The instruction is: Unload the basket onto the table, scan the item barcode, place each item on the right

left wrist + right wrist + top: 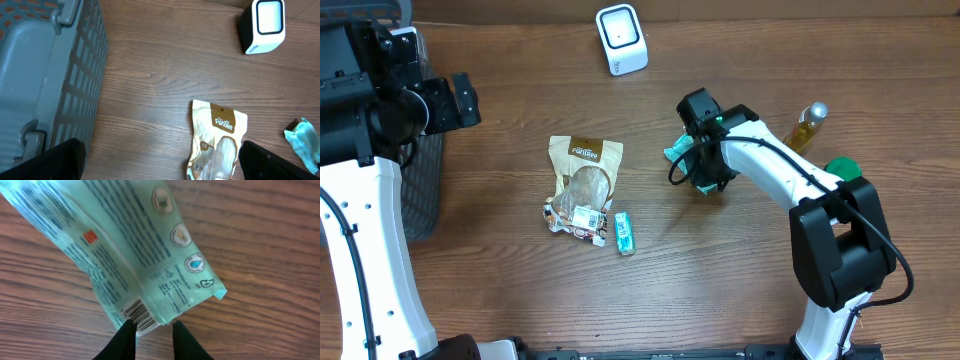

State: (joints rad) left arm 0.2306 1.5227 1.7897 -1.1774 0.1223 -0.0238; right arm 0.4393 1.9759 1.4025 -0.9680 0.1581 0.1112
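Picking up comes first: the right gripper (153, 330) straddles the barcode (136, 314) end of the teal packet (140, 255), jaws narrow, grip unclear. The next move likely calls for turning that barcode toward the white scanner (621, 38).

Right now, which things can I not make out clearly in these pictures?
- Overhead: the right arm hides most of the teal packet.
- Right wrist: the right pincer covers part of the barcode; whether it grips is unclear.
- Left wrist: the bottom edge cuts off the brown pouch.
- Overhead: any print on the bottle is too small.
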